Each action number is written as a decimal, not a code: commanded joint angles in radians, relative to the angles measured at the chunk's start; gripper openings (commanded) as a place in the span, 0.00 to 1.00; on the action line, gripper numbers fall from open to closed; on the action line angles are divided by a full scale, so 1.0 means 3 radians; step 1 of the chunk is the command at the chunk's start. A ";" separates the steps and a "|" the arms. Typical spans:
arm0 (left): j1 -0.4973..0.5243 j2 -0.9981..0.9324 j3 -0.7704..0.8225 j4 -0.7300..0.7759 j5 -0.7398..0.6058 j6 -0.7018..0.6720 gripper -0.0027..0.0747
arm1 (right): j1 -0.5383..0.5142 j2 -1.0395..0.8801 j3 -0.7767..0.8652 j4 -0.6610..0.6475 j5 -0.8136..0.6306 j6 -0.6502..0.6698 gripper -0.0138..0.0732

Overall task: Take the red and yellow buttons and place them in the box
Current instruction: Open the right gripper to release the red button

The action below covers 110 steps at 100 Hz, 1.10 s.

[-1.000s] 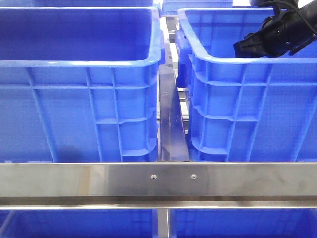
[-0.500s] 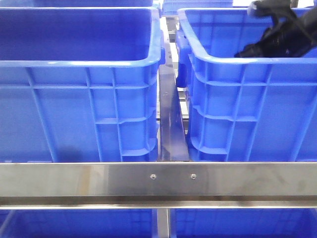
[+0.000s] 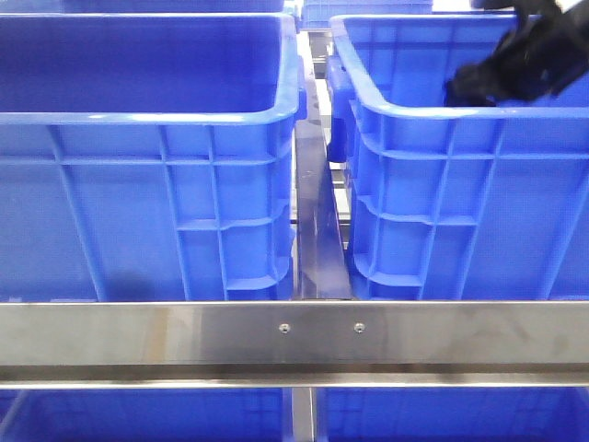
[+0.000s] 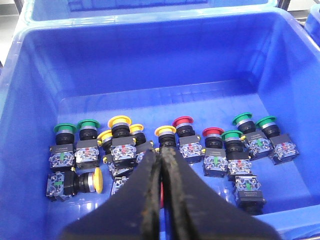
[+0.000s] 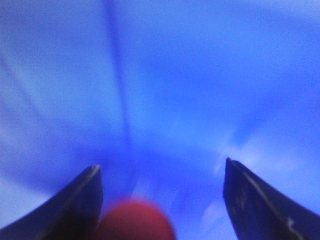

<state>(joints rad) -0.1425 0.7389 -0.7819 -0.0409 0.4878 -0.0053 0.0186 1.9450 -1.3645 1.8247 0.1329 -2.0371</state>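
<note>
In the left wrist view, several red (image 4: 183, 123), yellow (image 4: 119, 121) and green push buttons stand on the floor of a blue crate (image 4: 35, 100). My left gripper (image 4: 161, 151) hangs above them with its fingers pressed together. A thin red sliver (image 4: 161, 194) shows through the gap lower down; I cannot tell if it is held. My right gripper (image 3: 457, 90) is at the rim of the right blue box (image 3: 460, 184). In the right wrist view it (image 5: 161, 164) is wide open, with a blurred red button (image 5: 134, 221) by one finger, against the blue wall.
A second large blue crate (image 3: 147, 184) stands on the left in the front view. A steel divider (image 3: 317, 221) runs between the two crates. A steel rail (image 3: 294, 341) crosses the front. More blue crates sit behind and below.
The right arm has shifted a little over the right box and tilted, and it is now blurred with motion. The crates have not moved.
</note>
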 commanded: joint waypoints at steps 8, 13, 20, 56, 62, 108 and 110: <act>0.0008 -0.0013 -0.0091 -0.0024 -0.0264 -0.0034 0.01 | -0.0013 -0.0617 0.0077 0.0312 0.0059 -0.0023 0.77; 0.0008 -0.0013 -0.0091 -0.0024 -0.0264 -0.0034 0.01 | -0.0013 -0.0792 0.0192 0.0312 0.0021 0.0026 0.77; 0.0008 -0.0013 -0.0091 -0.0024 -0.0264 -0.0034 0.01 | -0.0013 -0.1067 0.0358 0.0312 -0.0087 0.0130 0.77; 0.0008 -0.0013 -0.0091 -0.0024 -0.0264 -0.0034 0.01 | -0.0013 -0.2498 0.1282 0.0312 -0.0412 0.0388 0.77; 0.0008 -0.0013 -0.0091 -0.0024 -0.0264 -0.0034 0.01 | -0.0013 -0.2704 0.1428 0.0312 -0.0466 0.0466 0.77; 0.0008 -0.0013 -0.0091 -0.0024 -0.0264 -0.0034 0.01 | -0.0013 -0.4140 0.2392 0.0312 -0.0483 0.0498 0.49; 0.0008 -0.0013 -0.0091 -0.0024 -0.0264 -0.0034 0.01 | -0.0013 -0.4190 0.2419 0.0312 -0.0483 0.0498 0.45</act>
<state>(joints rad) -0.1425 0.7389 -0.7819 -0.0409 0.4878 -0.0053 0.0186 0.7529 -0.6409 1.8284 -0.0309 -1.8868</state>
